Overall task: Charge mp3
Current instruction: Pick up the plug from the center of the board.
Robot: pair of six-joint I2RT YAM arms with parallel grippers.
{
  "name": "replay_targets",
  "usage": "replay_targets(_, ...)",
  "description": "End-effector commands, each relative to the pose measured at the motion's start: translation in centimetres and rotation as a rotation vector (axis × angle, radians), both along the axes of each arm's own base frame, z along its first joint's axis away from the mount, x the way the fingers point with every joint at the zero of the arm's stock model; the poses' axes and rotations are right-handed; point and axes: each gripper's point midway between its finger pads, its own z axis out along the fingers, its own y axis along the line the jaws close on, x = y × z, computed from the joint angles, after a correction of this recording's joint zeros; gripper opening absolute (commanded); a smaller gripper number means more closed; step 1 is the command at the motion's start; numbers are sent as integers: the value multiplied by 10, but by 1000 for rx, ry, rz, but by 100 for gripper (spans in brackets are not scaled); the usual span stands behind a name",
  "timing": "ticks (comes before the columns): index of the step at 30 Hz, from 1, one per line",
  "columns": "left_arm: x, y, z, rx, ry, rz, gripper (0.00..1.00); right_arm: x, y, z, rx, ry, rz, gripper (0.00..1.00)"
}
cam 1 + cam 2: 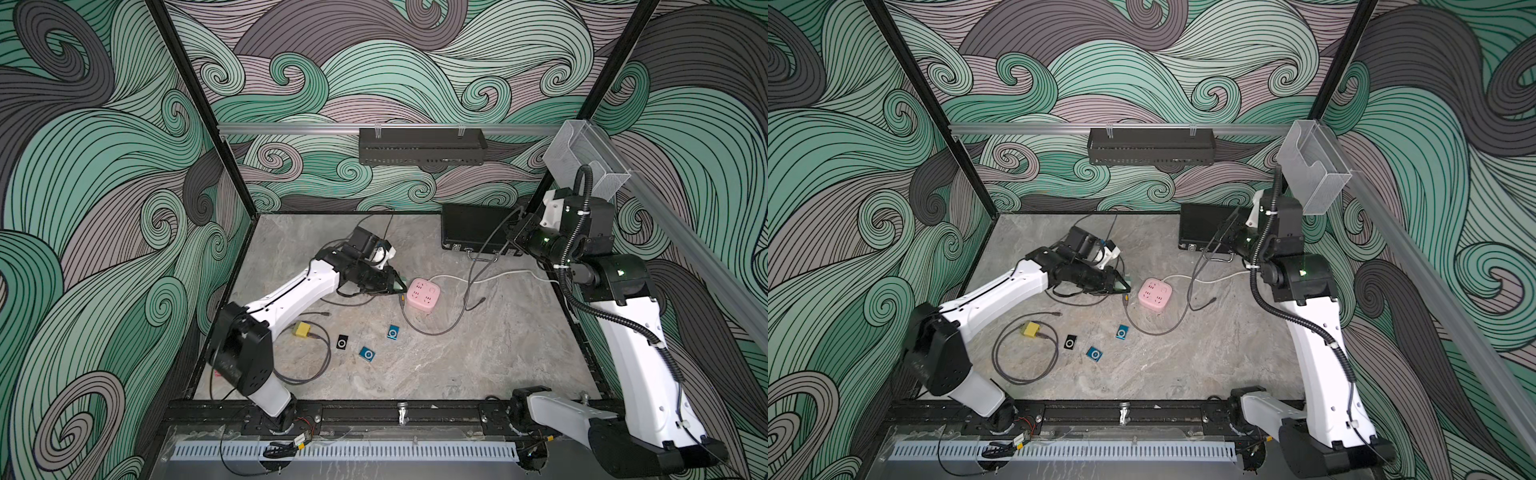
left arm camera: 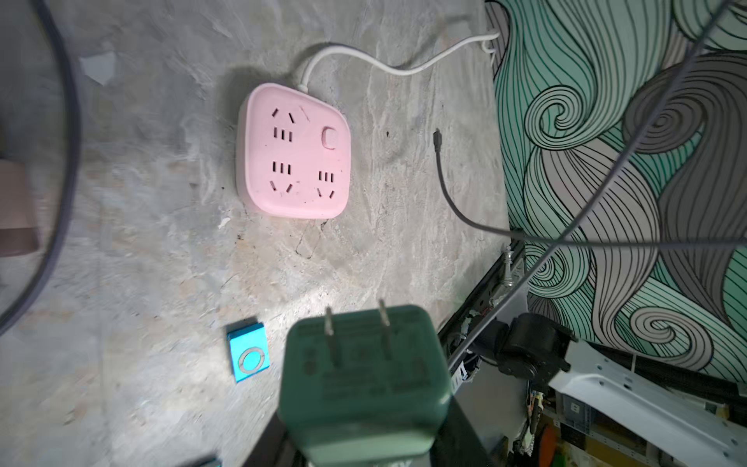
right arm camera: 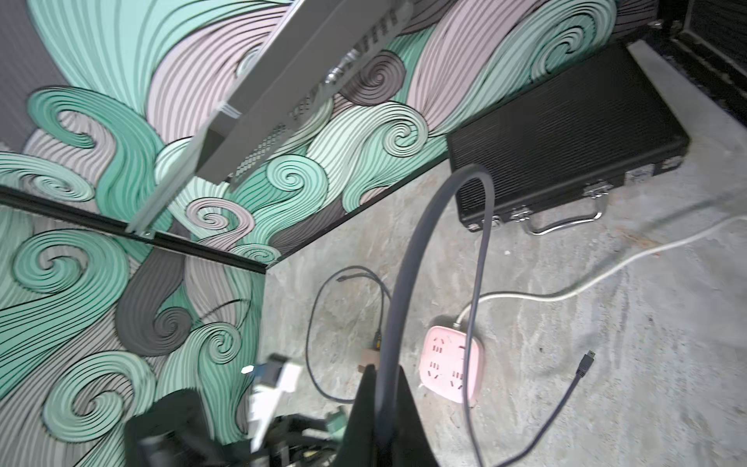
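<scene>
While left gripper [image 1: 395, 286] clamps green charger [image 2: 364, 388], 2 prongs [image 2: 329, 335] wrist-only, right gripper [image 1: 516, 237] pinches cable [image 3: 444, 190].

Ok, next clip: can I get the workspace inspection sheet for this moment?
Surface: grey stone-look table, no spills seen.
Job's things: black mp3, blue mp3 and second blue mp3 lie loose, uncabled; pink strip, top sockets empty; green charger; yellow charger.
Clutter: black case by the back wall.
Grippers: left gripper holds the green charger, prongs toward the strip, not inserted; right gripper shut on a grey cable, raised.
Cables: white cord from the strip; second grey cable looped from the yellow charger.
Surroundings: wave-patterned walls; black basket and clear bin on the rails.
</scene>
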Motion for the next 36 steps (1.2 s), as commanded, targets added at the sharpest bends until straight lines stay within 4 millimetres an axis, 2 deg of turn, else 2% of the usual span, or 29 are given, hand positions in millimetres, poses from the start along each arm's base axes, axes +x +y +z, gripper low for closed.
replay_targets(1,22,-42,-1,-34,-28,52,26,-14,25,24,79,-36,95,0)
replay_targets(4,35,-75,-12,-38,-11,72,26,-24,40,42,133,-68,164,0)
replay_targets(7,51,-95,-19,-52,-7,101,26,-35,50,57,173,-90,223,0)
replay_targets(9,65,-98,-20,-34,-41,133,26,-42,54,60,186,-90,252,0)
replay_targets(17,138,-90,-17,91,-190,277,26,-76,67,69,208,-105,395,0)
replay_targets(21,171,-79,-3,108,-239,332,26,-86,65,47,148,-68,422,0)
replay_targets(25,198,-64,31,72,-326,403,27,-94,69,13,151,4,476,0)
replay_targets(29,216,-58,53,25,-362,414,27,-101,70,-2,147,36,513,0)
replay_targets(32,218,-58,61,-7,-356,383,27,-104,68,-25,112,88,530,0)
replay_targets(36,199,-55,72,-22,-357,327,28,-88,53,-72,47,187,460,0)
